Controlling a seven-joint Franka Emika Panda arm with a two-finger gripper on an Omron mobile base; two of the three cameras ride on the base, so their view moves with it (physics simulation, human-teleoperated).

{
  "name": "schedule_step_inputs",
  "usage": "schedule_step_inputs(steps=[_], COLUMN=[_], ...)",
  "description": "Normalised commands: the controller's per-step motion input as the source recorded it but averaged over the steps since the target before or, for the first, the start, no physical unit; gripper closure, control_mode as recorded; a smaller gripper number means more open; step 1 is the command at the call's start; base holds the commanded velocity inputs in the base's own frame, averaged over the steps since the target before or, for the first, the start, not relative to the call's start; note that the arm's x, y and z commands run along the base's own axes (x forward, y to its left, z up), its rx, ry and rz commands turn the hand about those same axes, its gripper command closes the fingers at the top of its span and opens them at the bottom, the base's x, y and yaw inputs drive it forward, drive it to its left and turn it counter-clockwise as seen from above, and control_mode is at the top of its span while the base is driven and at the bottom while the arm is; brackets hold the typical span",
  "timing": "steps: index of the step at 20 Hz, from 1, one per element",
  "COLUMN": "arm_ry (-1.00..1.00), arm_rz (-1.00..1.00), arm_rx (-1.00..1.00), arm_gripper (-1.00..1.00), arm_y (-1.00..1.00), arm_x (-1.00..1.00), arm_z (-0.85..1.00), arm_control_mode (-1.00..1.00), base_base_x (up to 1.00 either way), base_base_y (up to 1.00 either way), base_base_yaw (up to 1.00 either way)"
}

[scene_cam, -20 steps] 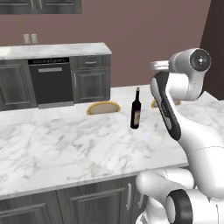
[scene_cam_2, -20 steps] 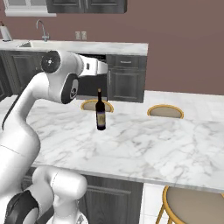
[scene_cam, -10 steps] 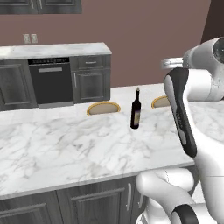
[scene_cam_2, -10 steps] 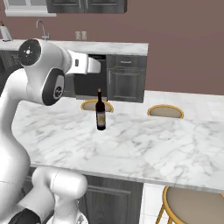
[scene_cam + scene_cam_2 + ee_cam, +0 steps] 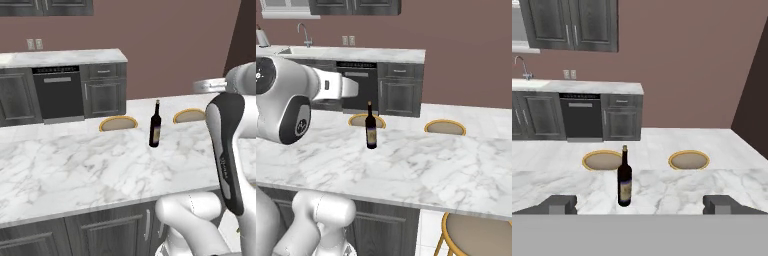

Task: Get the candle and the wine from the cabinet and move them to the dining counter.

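The wine [image 5: 155,125] stands upright on the dining counter [image 5: 75,170], right of the middle of the left base view, near the far edge of the slab and apart from everything else on it. In the right base view the same bottle [image 5: 371,127] sits left of centre on the marble [image 5: 421,165], with the robot's white arm raised at the left edge of the frame, well clear of it. Beyond the counter's far edge two round wooden stools [image 5: 118,123] show their seats, one just left of the bottle and one to its right (a third stool [image 5: 481,235] pokes in at the lower right of the right base view). In the hand view the gripper [image 5: 640,205] is spread wide and holds nothing; its two dark fingertips [image 5: 559,204] rise at the lower left and lower right, and the wine [image 5: 624,180] stands between them farther off, just left of centre. Behind, along the back wall, runs a second marble top over dark cabinets with a black dishwasher [image 5: 58,95] in the upper left.
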Motion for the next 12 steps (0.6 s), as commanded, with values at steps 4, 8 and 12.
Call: schedule_step_inputs(steps=[4, 8, 12], arm_ry=[0.01, 0.03, 0.01], arm_rz=[0.01, 0.01, 0.07], arm_rx=[0.00, 0.00, 0.03], arm_gripper=[-1.00, -1.00, -1.00], arm_y=[0.21, 0.05, 0.00], arm_x=[-0.54, -0.28, -0.12], arm_z=[0.11, 0.29, 0.10], arm_control_mode=[-1.00, -1.00, -1.00], base_base_x=[0.00, 0.00, 0.00], base_base_y=[0.00, 0.00, 0.00], base_base_yaw=[0.00, 0.00, 0.00])
